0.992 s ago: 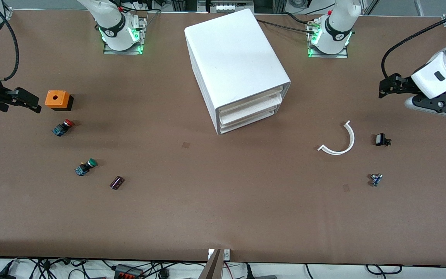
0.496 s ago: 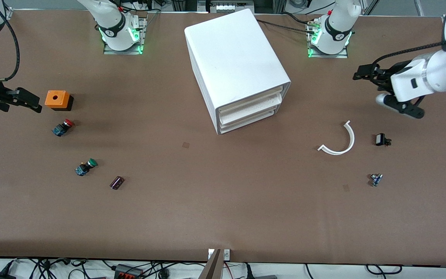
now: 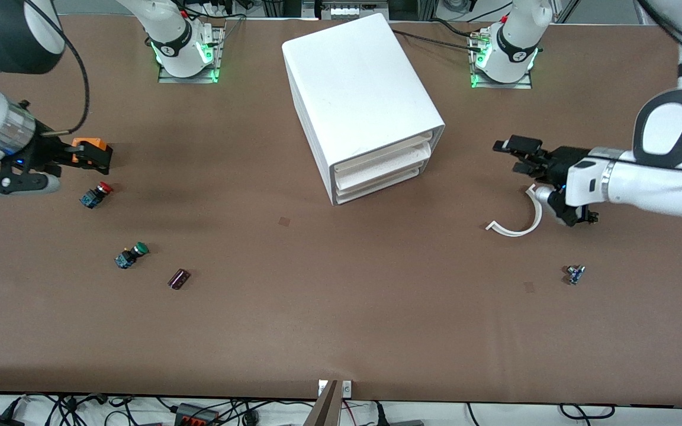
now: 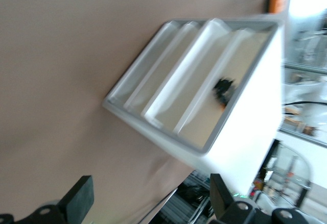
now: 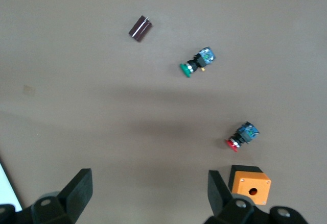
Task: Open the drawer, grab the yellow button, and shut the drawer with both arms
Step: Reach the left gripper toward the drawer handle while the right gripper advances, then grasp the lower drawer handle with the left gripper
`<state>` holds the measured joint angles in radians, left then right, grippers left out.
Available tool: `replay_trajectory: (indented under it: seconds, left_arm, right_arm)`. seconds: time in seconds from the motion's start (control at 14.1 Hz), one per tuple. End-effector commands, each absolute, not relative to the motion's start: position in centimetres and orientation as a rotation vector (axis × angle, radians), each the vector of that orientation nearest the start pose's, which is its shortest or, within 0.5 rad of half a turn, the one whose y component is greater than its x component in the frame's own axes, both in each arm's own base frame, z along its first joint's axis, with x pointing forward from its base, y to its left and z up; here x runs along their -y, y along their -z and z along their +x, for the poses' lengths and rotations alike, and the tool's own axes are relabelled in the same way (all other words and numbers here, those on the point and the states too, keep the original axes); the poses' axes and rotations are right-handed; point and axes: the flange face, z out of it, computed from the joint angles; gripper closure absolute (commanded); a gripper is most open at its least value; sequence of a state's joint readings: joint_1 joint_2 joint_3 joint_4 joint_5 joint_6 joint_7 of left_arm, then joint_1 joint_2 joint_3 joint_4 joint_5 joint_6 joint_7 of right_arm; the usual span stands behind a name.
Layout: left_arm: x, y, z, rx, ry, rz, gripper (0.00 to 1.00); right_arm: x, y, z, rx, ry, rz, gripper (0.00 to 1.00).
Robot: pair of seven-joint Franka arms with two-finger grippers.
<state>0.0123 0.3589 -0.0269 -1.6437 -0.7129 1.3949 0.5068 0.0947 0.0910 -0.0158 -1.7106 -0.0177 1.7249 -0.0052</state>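
We find the drawer (image 3: 383, 155) shut at the top of the white cabinet (image 3: 359, 94), so the button (image 4: 223, 90) is only a dark shape inside, seen in the left wrist view. Our left gripper (image 3: 521, 155) hangs over the table toward the left arm's end, jaws wide and empty, facing the drawer fronts, probably to pull. Our right gripper (image 3: 83, 155) is over the orange box (image 5: 250, 184), also wide open and empty.
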Motion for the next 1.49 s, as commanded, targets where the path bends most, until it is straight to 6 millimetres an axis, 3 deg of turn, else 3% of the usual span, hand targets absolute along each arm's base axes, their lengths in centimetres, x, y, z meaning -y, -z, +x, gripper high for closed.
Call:
replay_trajectory:
  seconds: [0.0, 0.14, 0.35, 0.57, 0.64, 0.78, 0.92, 1.13, 1.28, 1.42]
  left_arm:
    - [10.4, -35.6, 60.5, 0.505, 0.384, 2.010, 0.00]
    - [12.6, -32.7, 59.7, 0.445, 0.391, 1.908, 0.00]
    - [16.7, -29.2, 56.9, 0.464, 0.407, 1.812, 0.00]
    - [19.4, -25.2, 53.8, 0.432, 0.317, 1.695, 0.00]
    - [20.0, -24.5, 53.2, 0.424, 0.302, 1.688, 0.05]
    - [20.7, -24.0, 52.3, 0.420, 0.322, 1.674, 0.34]
    - [20.6, -23.7, 51.4, 0.409, 0.347, 1.663, 0.55]
    - [21.6, -23.1, 49.8, 0.408, 0.391, 1.641, 0.64]
    - [21.7, -23.0, 49.6, 0.409, 0.398, 1.637, 0.77]
    - [21.7, -23.0, 49.7, 0.409, 0.395, 1.639, 0.89]
  right_arm:
    - [-5.6, -51.4, 58.4, 0.136, -0.113, -3.144, 0.00]
    - [-5.7, -51.2, 58.7, 0.109, -0.108, -3.098, 0.00]
    - [-6.6, -51.4, 59.3, 0.094, -0.060, -3.039, 0.00]
    - [-9.3, -50.9, 60.2, 0.150, 0.028, -3.034, 0.00]
    - [-9.6, -51.0, 60.2, 0.159, 0.037, -3.031, 0.00]
    - [-9.8, -51.0, 60.3, 0.164, 0.037, -3.033, 0.00]
    - [-9.6, -51.0, 60.3, 0.170, 0.031, -3.034, 0.00]
    - [-9.3, -51.1, 60.3, 0.155, 0.033, -3.032, 0.00]
    - [-10.1, -51.9, 60.4, 0.172, 0.062, -3.029, 0.00]
    - [-12.7, -53.6, 60.6, 0.237, 0.116, -3.019, 0.00]
